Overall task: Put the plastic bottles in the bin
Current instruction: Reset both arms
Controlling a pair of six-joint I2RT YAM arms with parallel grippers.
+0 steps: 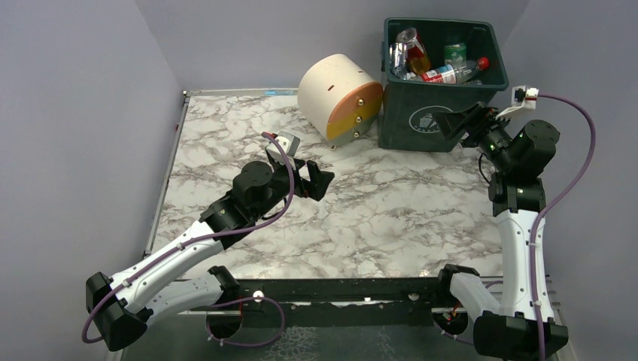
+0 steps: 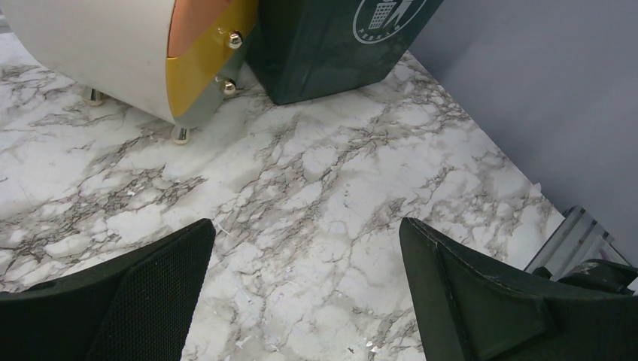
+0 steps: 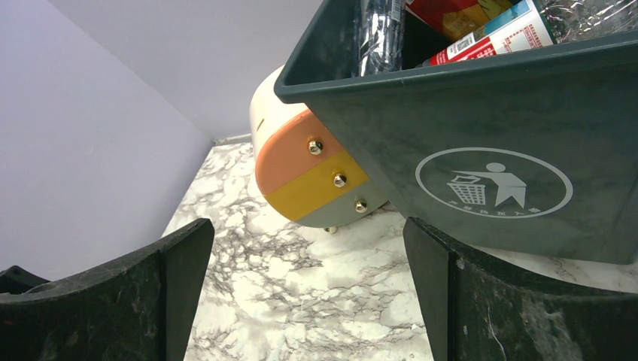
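Observation:
The dark green bin (image 1: 421,120) stands at the back right of the marble table, its white icon facing the arms. Several plastic bottles and cans lie inside it, among them a clear bottle with a red label (image 1: 451,73) and a green can (image 1: 454,51). No bottle shows on the table. My left gripper (image 1: 322,183) hovers open over mid-table, empty, pointing toward the bin (image 2: 323,45). My right gripper (image 1: 455,122) is open and empty just in front of the bin's right front corner. The right wrist view looks up at the bin's front wall (image 3: 527,120) and a red-labelled bottle (image 3: 504,30) above the rim.
A cream round drawer unit (image 1: 338,94) with orange and yellow fronts and brass knobs rests against the bin's left side; it also shows as the drawer unit (image 2: 113,53) and the drawer unit (image 3: 301,162). Lilac walls close in the table on three sides.

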